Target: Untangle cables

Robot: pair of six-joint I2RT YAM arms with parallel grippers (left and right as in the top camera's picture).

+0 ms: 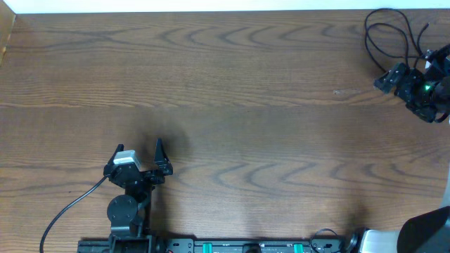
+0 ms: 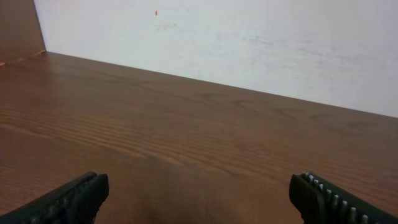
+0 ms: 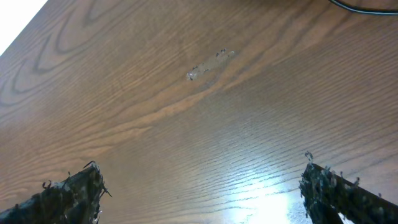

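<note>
Over the far right of the table (image 1: 246,105), the right end effector (image 3: 202,180) gapes wide and empty beside looped thin black cables (image 1: 388,27), likely light and limp, best pinched along a free strand; the left end effector (image 1: 138,151), near left, stands equally wide.

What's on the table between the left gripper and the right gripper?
No object. In the overhead view, the stretch from the left gripper to the right gripper is bare table, with only a faint scuff near the right one.
</note>
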